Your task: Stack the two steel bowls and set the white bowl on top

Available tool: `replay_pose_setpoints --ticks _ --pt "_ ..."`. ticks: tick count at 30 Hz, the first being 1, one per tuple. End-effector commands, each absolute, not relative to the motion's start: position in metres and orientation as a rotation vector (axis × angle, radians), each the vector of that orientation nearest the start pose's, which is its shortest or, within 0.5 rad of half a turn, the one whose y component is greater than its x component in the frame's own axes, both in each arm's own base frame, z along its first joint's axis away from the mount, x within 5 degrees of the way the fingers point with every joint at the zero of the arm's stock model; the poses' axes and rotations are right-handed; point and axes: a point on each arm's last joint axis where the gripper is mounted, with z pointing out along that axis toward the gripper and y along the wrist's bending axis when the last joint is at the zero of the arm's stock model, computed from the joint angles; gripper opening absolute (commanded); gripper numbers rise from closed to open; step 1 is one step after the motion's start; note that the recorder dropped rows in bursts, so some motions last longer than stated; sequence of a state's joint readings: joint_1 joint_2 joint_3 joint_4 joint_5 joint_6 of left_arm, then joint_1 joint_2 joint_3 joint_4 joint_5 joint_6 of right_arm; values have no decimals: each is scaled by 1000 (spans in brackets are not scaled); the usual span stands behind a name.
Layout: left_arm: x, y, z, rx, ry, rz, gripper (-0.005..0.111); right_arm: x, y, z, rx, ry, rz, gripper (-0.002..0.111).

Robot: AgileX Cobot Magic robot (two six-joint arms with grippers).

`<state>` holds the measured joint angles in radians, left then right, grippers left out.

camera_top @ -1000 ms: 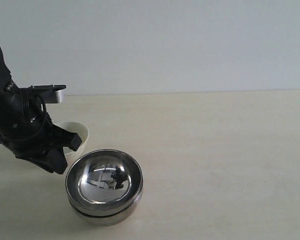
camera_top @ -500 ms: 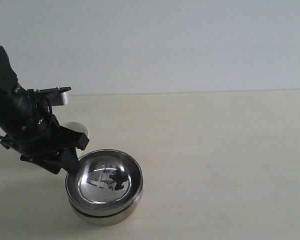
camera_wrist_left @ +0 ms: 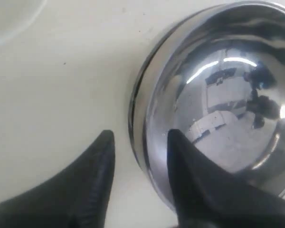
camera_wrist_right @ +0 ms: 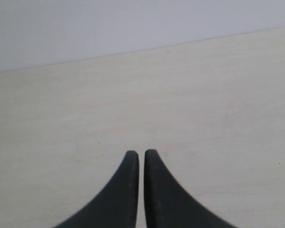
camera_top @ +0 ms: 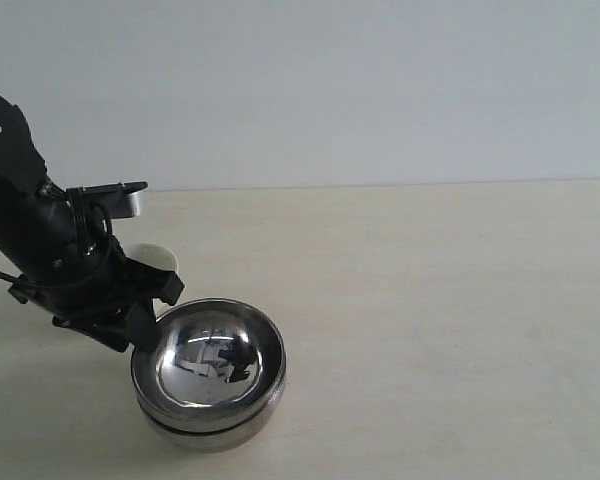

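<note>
The two steel bowls sit nested near the front left, with a dark seam between their rims. The white bowl stands just behind and left of them, mostly hidden by my left arm; in the left wrist view only its edge shows. My left gripper is open at the left rim of the steel bowls. One of its fingers is over the inside of the bowl, the other over the table outside. My right gripper is shut on nothing above bare table.
The pale wooden table stretches to the right and back, ending at a plain light wall. The right arm does not show in the exterior view.
My left gripper has moved right from beside the white bowl to the steel bowls' left rim, covering more of the white bowl. The bowls have not moved.
</note>
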<state>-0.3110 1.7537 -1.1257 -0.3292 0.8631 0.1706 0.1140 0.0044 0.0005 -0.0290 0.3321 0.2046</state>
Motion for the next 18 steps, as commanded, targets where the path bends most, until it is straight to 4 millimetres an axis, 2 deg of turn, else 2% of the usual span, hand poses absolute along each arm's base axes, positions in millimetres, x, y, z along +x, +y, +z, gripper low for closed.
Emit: replay_pose_setpoints --ticks 1,4,18 --pt "311 -123 186 419 2966 -414 20 54 5 184 60 1809 187 0" --pt "311 -124 184 418 2966 -413 15 54 5 184 60 1809 187 0" --pt "311 -124 184 422 2965 -413 15 54 5 184 60 1809 187 0"
